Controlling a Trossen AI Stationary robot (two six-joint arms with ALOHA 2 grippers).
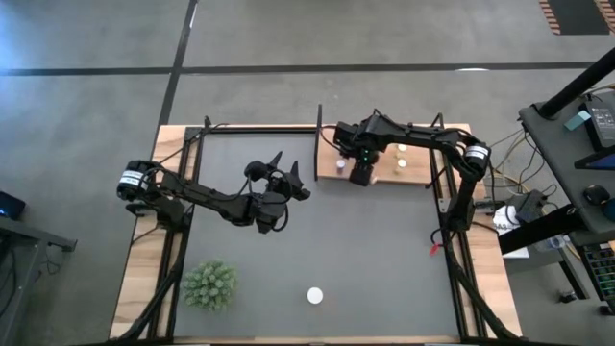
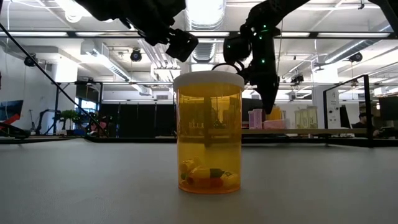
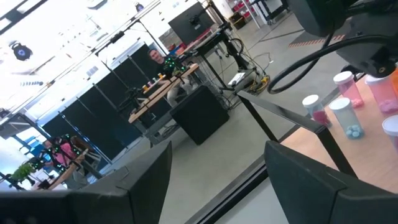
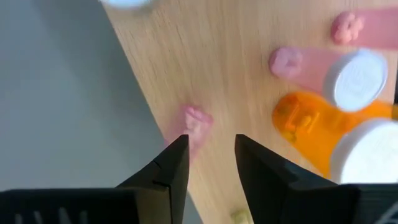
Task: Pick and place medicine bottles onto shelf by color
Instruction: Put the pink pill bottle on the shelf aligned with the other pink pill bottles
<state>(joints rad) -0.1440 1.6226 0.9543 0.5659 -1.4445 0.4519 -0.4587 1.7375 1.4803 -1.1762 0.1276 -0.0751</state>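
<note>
We see our right gripper (image 1: 361, 173) partly open, holding nothing, over the wooden shelf (image 1: 423, 175) where bottles (image 4: 356, 78) stand; left gripper (image 1: 286, 176) open above the grey mat (image 1: 384, 250); one orange bottle (image 2: 209, 132) stands near the mat's front edge.

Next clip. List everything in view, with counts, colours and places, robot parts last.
mat: one, dark grey, covering the table.
shelf: one, light wood, at the mat's far edge.
shelf bottles: several, pink and orange among them, white caps; exact count unclear.
orange bottle: one, white cap, alone on the mat's near side.
plant: one, green, near-left corner.
left gripper: open, empty, above mid-mat.
right gripper: over the shelf.
</note>
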